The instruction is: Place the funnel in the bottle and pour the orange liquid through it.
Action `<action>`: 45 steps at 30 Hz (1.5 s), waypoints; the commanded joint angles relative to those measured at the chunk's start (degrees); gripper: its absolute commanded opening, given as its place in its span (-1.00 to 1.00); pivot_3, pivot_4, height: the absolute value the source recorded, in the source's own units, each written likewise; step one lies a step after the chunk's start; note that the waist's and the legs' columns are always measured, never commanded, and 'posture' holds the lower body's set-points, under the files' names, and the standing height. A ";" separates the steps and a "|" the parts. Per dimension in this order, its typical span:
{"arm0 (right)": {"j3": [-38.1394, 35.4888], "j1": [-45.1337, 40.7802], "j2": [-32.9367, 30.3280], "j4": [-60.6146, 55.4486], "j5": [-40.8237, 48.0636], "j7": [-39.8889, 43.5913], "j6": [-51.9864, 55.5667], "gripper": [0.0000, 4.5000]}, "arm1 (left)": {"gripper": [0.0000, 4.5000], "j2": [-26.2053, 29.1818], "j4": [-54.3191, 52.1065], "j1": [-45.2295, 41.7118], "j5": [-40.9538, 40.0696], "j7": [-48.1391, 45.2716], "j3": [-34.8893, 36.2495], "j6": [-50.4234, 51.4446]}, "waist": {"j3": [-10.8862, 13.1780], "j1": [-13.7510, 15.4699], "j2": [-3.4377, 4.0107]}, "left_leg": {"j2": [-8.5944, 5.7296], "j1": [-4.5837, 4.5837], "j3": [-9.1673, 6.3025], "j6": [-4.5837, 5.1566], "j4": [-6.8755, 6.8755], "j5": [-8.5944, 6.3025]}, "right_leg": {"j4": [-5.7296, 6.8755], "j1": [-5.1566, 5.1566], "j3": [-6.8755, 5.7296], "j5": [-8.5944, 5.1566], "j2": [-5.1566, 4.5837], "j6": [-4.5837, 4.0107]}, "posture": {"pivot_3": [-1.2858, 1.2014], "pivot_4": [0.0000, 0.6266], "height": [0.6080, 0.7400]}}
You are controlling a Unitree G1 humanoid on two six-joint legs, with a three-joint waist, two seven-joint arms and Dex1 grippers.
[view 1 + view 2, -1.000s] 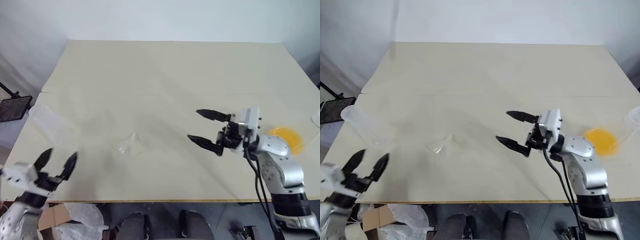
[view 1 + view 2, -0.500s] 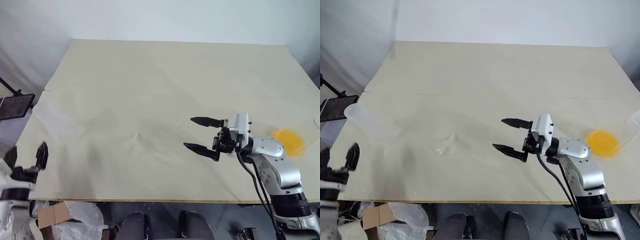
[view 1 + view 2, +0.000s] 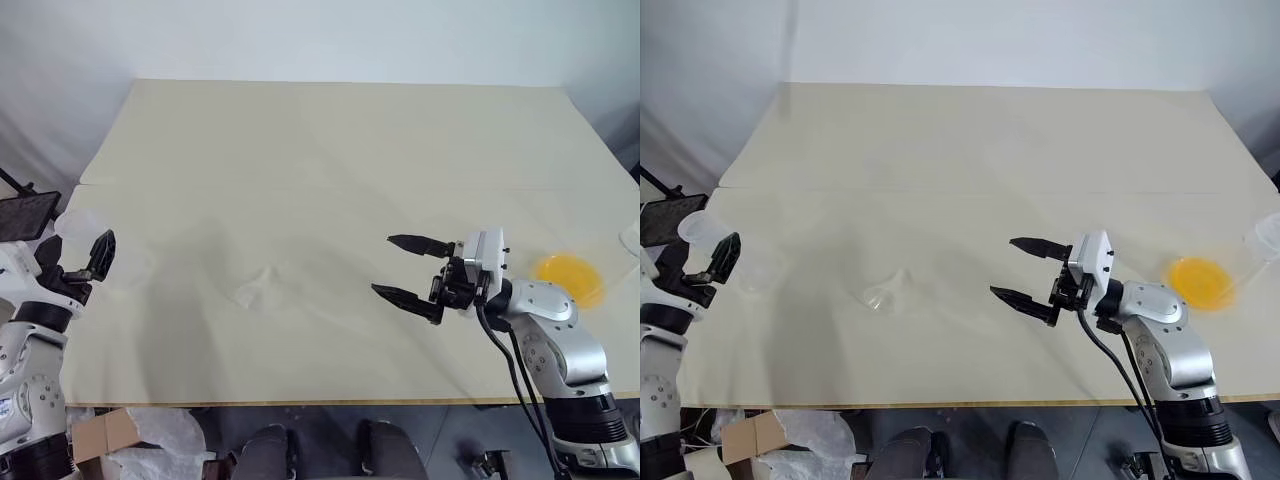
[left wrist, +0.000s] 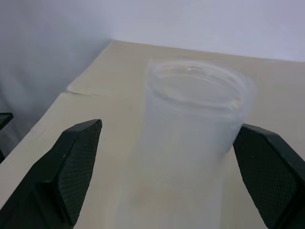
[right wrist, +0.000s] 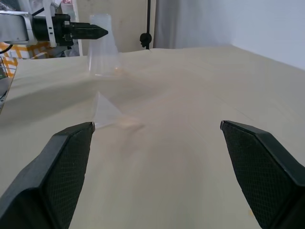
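The clear bottle (image 3: 702, 232) stands at the table's left edge, its round rim (image 4: 195, 107) just ahead of and between the spread fingers of my left gripper (image 3: 698, 262), which is open and not touching it. Left of the table's middle, the small clear funnel (image 3: 880, 296) lies on its side. My right gripper (image 3: 1002, 267) hovers open and empty to the right of the funnel, pointing left at it (image 5: 102, 112). The orange liquid (image 3: 1200, 282) shows as a bright patch in a clear vessel behind my right arm.
The beige table (image 3: 320, 150) is bare across its far half. A clear rim (image 3: 1265, 235) stands at the right edge. A black plate on a stand (image 3: 25, 215) sits off the left side. A cardboard box and plastic bag (image 3: 120, 430) lie below the front edge.
My left gripper has risen from the table's front corner and moved forward up to the bottle's rim. The right gripper sank a little, then held still.
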 commanded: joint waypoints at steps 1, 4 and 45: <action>-0.72 0.61 0.68 -2.58 0.41 -0.98 -0.66 0.99 | 0.91 2.44 3.43 -4.70 1.67 -1.58 -1.85 -1.23 | 0.00 0.08 -0.01 | 0.00 0.00 0.00 -0.01 0.01 0.00 | 0.01 0.00 0.02 0.00 0.01 0.00 | 0.03 -0.52 1.00; -0.88 1.01 0.82 -2.82 0.29 -1.38 -0.85 1.00 | 0.62 2.66 4.36 -5.27 2.28 -2.31 -2.45 -1.83 | 0.00 0.08 -0.01 | -0.01 0.00 -0.01 -0.01 0.01 0.00 | 0.01 0.00 0.02 0.00 0.02 0.00 | 0.03 -0.52 1.00; -24.71 50.01 7.79 -33.77 -0.62 -20.65 -4.16 1.00 | 0.28 -25.14 49.58 -51.76 17.84 -44.25 -43.25 -29.75 | 0.03 1.84 -0.10 | -0.07 -0.08 0.36 -0.02 0.07 0.13 | -0.42 0.00 0.26 -0.01 0.37 -0.02 | 0.03 -0.52 1.00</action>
